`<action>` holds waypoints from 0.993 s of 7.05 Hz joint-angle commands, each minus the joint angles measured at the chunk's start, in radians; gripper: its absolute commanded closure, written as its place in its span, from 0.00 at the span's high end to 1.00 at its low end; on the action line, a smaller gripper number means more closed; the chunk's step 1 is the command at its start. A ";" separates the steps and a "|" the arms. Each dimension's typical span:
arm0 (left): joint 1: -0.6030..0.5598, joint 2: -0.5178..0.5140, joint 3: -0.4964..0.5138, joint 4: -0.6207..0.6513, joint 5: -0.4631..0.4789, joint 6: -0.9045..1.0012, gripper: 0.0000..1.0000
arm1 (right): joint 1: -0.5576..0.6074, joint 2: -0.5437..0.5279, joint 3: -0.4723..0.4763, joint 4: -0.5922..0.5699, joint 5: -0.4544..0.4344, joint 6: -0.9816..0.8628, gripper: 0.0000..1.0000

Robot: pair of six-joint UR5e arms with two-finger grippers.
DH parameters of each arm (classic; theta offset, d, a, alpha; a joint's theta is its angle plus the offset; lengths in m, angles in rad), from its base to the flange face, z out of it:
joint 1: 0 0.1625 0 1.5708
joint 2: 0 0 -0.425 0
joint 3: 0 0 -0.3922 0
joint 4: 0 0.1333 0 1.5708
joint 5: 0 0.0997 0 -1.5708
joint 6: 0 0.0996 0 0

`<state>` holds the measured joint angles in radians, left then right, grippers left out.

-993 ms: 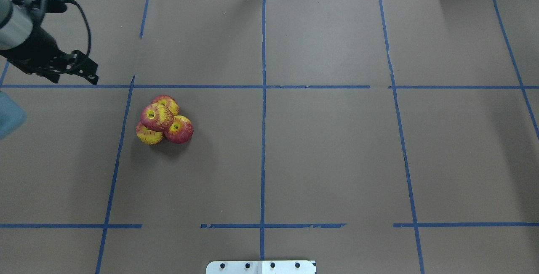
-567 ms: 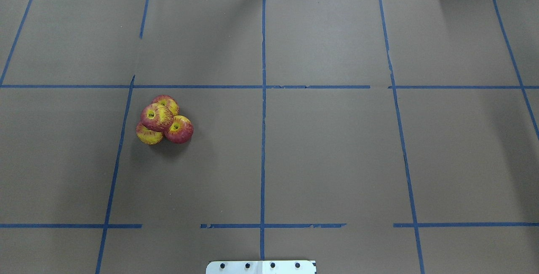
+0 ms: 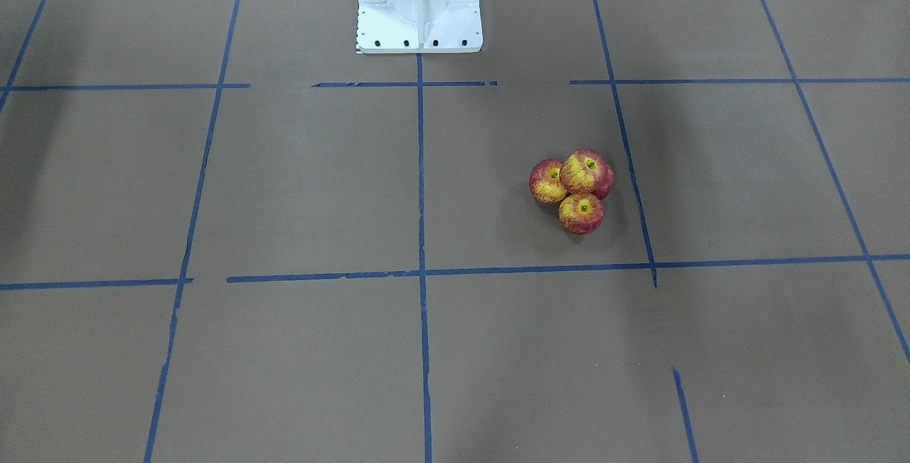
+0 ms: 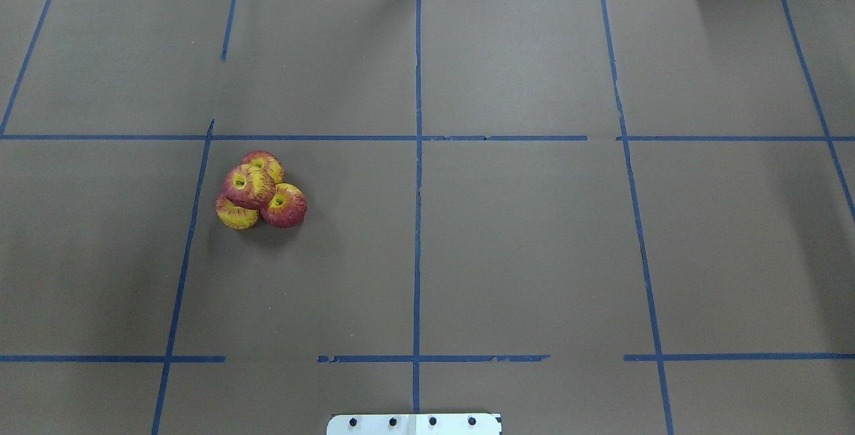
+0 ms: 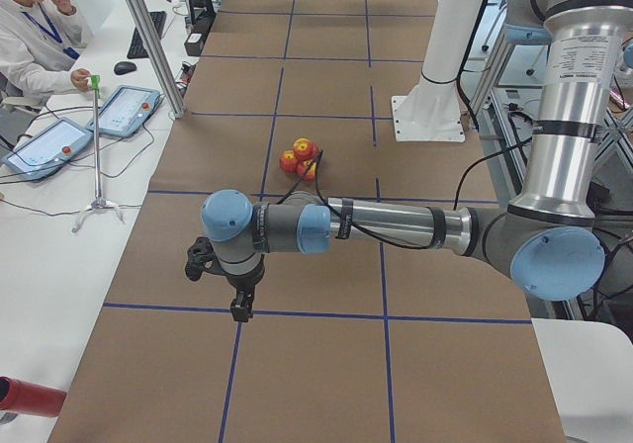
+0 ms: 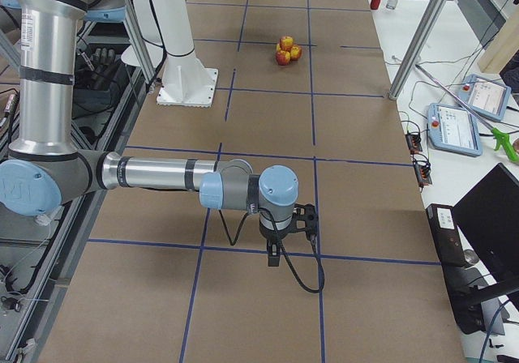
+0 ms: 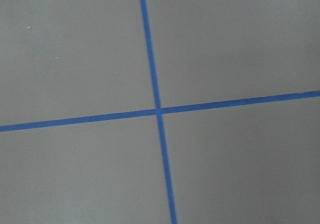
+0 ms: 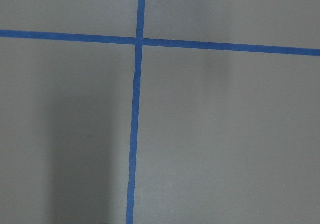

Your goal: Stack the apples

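Brown paper covers the table [image 4: 534, 254], and blue tape lines [image 4: 417, 221] mark it into squares. Four apples [image 4: 260, 189] sit in a tight pile on the robot's left half, in the middle row of squares. Three touch one another on the paper, and the fourth apple [image 4: 248, 185] rests on top of them with its stem dimple up. The pile stands near a tape line on its left but apart from it.

At the table's left end, the left gripper [image 5: 240, 310] points down over a tape crossing, well apart from the pile. It appears only in a side view, so how far its fingers are spread cannot be told, but they hold nothing. The right gripper [image 6: 274, 259] points down over a tape line at the right end, far from the apples, and its opening is equally unreadable.

A white mount [image 3: 419, 4] stands at the robot's edge of the table, near the middle and well apart from the pile.
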<state>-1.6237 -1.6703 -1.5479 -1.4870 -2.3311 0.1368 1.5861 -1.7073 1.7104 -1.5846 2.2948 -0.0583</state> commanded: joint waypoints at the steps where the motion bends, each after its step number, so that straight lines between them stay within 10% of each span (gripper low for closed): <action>1: -0.010 -0.003 0.017 -0.012 -0.004 0.004 1.00 | 0.000 0.000 0.000 0.000 0.000 0.000 1.00; 7: -0.002 -0.008 0.020 -0.101 -0.004 0.006 1.00 | 0.000 0.000 0.000 0.000 0.000 0.000 1.00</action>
<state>-1.6292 -1.6783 -1.5356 -1.5635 -2.3347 0.1457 1.5861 -1.7073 1.7104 -1.5846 2.2955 -0.0583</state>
